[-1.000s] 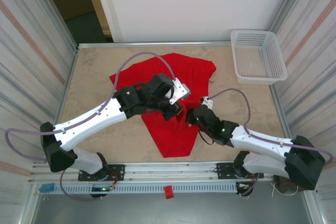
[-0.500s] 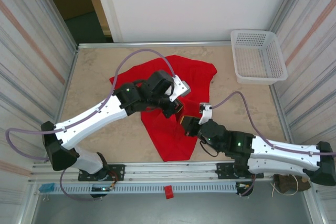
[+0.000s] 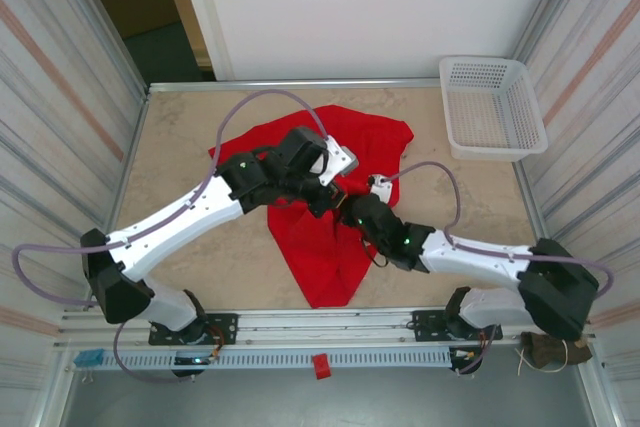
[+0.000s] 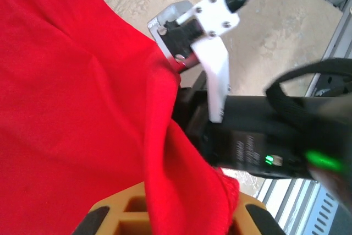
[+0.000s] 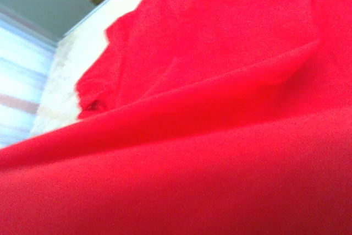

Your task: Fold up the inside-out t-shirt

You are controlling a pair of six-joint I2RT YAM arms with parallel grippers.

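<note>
The inside-out t-shirt point(image 3: 370, 142) lies rumpled in the middle of the table point(image 3: 190, 137). Its broad part is toward the far side, and a narrowing tail runs down to the near edge. The white basket point(image 3: 492, 107) sits well apart at the far right corner.

Both arms reach in and meet over the centre of the cloth. The left gripper point(image 3: 334, 199) is clenched on a ridge of red fabric. From its own wrist camera, a hemmed edge runs up between the tan fingers point(image 4: 118, 216) and drapes over them. The right gripper point(image 3: 352, 212) sits just beside it, pressed in among the folds. Its claw is clenched too, but I can't tell whether any cloth is caught in it, because its wrist view shows red fabric close against the lens.

The crowding worries me. The two wrists are almost touching, and the right arm point(image 4: 247, 141) looms large in the left wrist camera, so a careless move from either could knock them together. The right arm's cable point(image 3: 440, 172) loops close enough to snag. If the left pinch holds more than one layer, pulling will drag the whole shirt into a lump instead of opening it. A thin hold on the hem could also slip, dropping the fold half made.
</note>
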